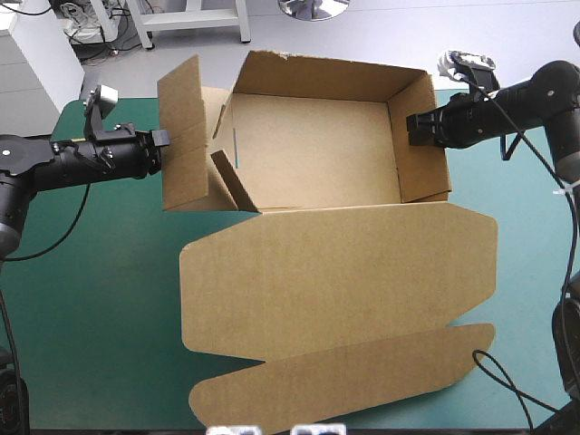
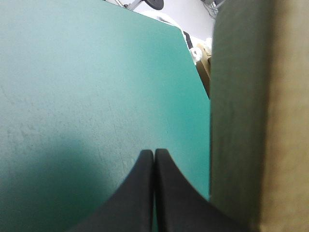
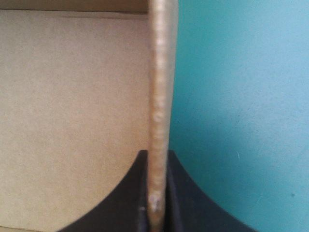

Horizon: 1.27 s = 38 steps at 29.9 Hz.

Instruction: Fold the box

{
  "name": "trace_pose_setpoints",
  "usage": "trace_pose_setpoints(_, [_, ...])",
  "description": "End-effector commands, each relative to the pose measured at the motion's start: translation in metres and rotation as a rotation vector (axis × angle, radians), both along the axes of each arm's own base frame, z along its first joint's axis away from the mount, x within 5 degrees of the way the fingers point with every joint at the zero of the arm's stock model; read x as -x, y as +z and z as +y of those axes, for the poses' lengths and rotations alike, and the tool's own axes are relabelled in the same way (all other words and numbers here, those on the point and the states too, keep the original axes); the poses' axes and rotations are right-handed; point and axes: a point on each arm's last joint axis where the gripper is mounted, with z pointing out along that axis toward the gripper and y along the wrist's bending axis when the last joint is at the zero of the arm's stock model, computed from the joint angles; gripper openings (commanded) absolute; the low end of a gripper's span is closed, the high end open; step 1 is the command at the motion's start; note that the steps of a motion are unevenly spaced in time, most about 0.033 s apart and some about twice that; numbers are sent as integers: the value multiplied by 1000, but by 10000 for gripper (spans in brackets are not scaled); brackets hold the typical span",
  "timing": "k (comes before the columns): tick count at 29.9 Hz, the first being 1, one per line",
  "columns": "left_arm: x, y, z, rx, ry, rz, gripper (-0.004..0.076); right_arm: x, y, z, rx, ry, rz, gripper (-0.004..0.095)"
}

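Box point(image 1: 313, 149) of plain brown corrugated board sits mid-worktop point(image 1: 91, 299), walls raised, its round-cornered lid point(image 1: 344, 272) flat toward the near edge. The right claw point(image 1: 412, 129) pinches the right wall point(image 1: 426, 172), likely steadying it. The left claw point(image 1: 163, 138), pressed together, rests against the loose left flap point(image 1: 181, 118), probably to push it inward.

A table under a teal-green cover point(image 1: 109, 308) is taken as the landmark. Beyond its far edge a smooth grey floor point(image 1: 195, 56) is seen, evenly lit. Off the table's far left corner a white box-shaped cabinet point(image 1: 32, 63) is set, with a tangle of dark and pale cables point(image 1: 86, 23) laid on the floor behind it. Farther past the far edge, white-painted metal frame legs point(image 1: 195, 18) are planted, and a shiny round metal base point(image 1: 313, 7) is seen beside them.
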Motion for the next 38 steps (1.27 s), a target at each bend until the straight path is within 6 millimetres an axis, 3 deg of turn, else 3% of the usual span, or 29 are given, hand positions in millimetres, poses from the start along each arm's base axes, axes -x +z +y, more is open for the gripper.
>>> trace_pose_setpoints(1, [12, 24, -6, 80, -25, -71, -10, 14, 28, 12, -13, -2, -126, -13])
trace_pose_setpoints(10, [16, 23, -9, 77, -82, -54, -10, 7, 38, 33, -56, -52, -265, -13])
trace_pose_setpoints(19, [18, 23, -10, 75, -100, -54, -10, -10, 22, 36, -51, -79, -240, -13])
trace_pose_setpoints(25, [17, 24, -23, 70, -116, -85, -10, -18, 15, 50, -62, -71, -250, -13])
trace_pose_setpoints(38, [15, 23, -26, 52, -100, -93, 0, -19, 11, 68, -53, -43, -269, -13])
